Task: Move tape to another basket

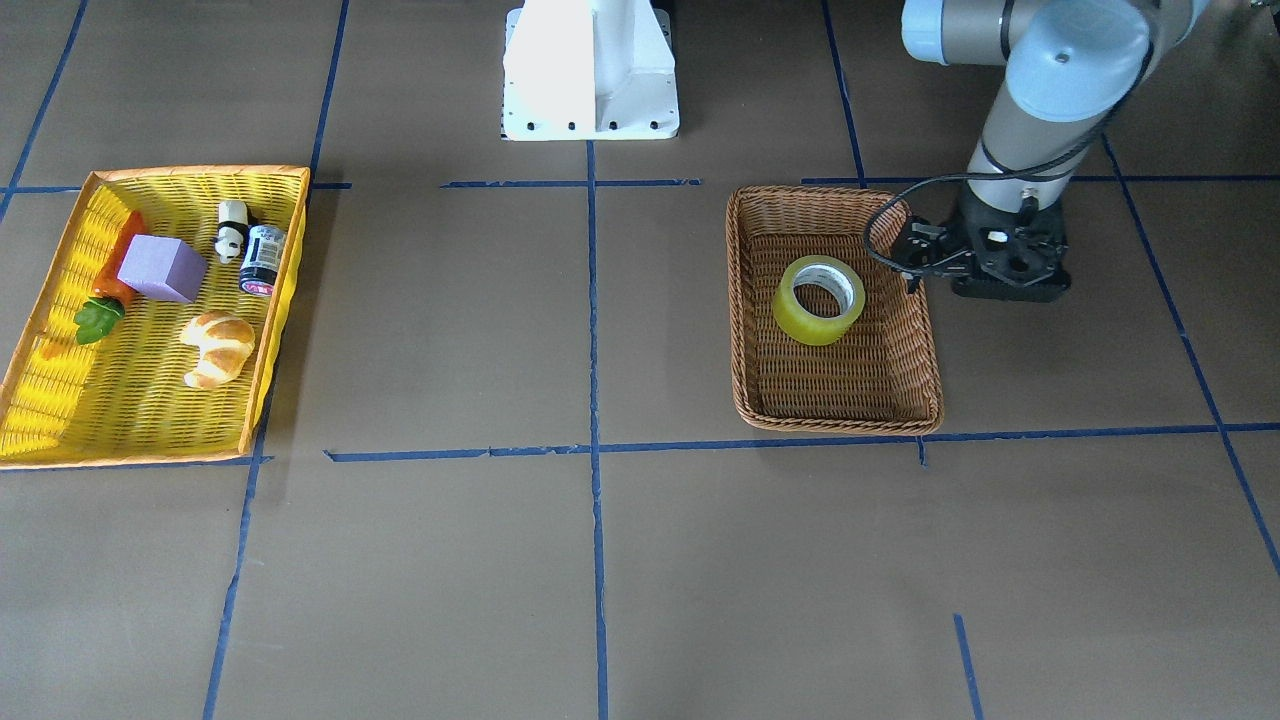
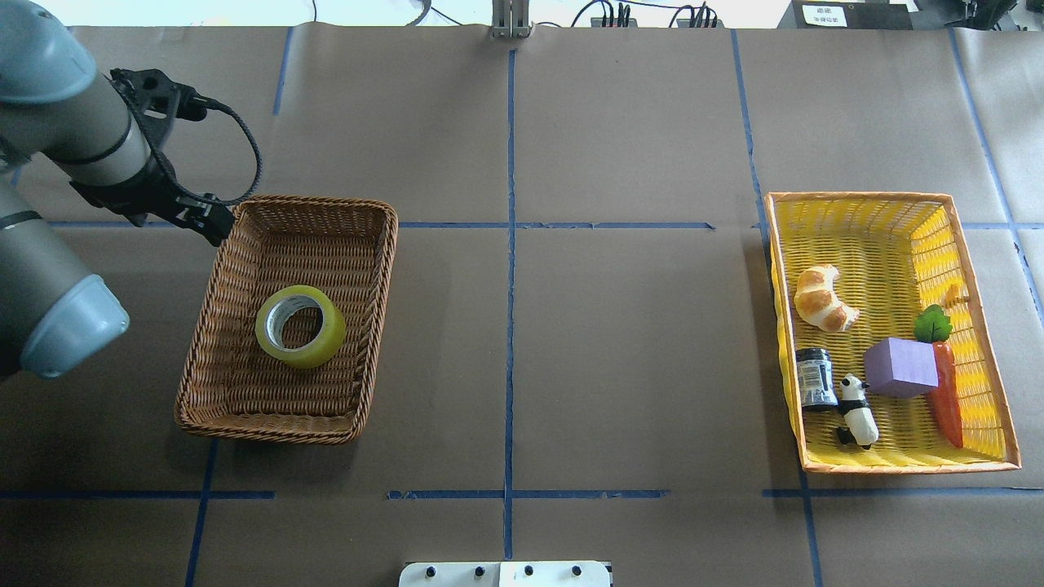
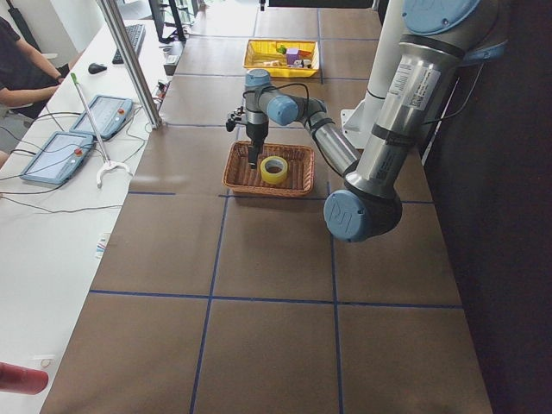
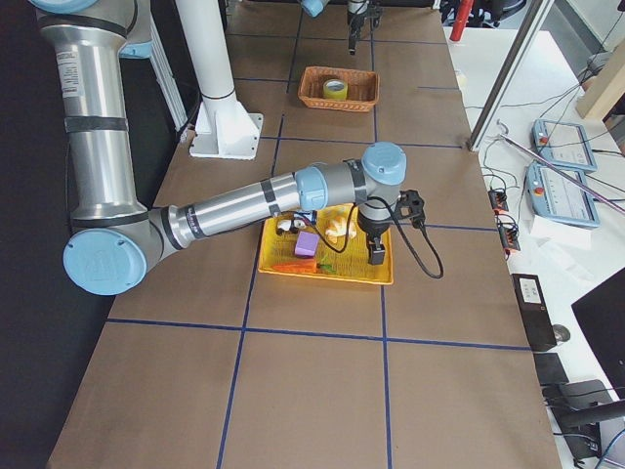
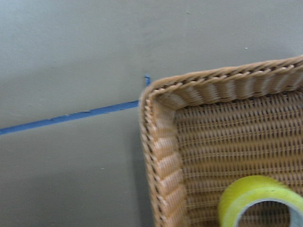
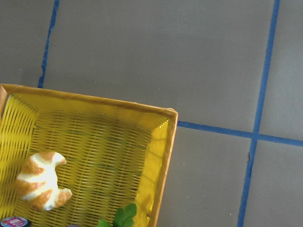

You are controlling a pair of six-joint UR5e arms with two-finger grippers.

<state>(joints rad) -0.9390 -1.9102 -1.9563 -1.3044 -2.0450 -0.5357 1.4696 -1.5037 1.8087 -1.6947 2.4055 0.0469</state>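
The yellow-green tape roll (image 1: 805, 322) lies flat inside the brown wicker basket (image 1: 835, 420), near its middle. Both also show in the overhead view, tape (image 2: 326, 338) and basket (image 2: 269, 428). The left wrist view shows the basket's corner (image 5: 161, 156) and part of the tape (image 5: 246, 191). My left gripper (image 2: 210, 222) points down just outside the basket's far corner, apart from the tape; I cannot tell how its jaws stand. My right gripper (image 4: 376, 258) hangs over the yellow basket's edge (image 4: 322, 276) and shows only in the exterior right view, so I cannot tell its state.
The yellow basket (image 2: 897, 466) at the table's other end holds a croissant (image 2: 824, 297), a purple block (image 2: 900, 367), a toy carrot (image 2: 948, 391), a panda figure (image 2: 856, 412) and a small can (image 2: 814, 377). The white robot base (image 1: 590, 70) stands at the table's edge.
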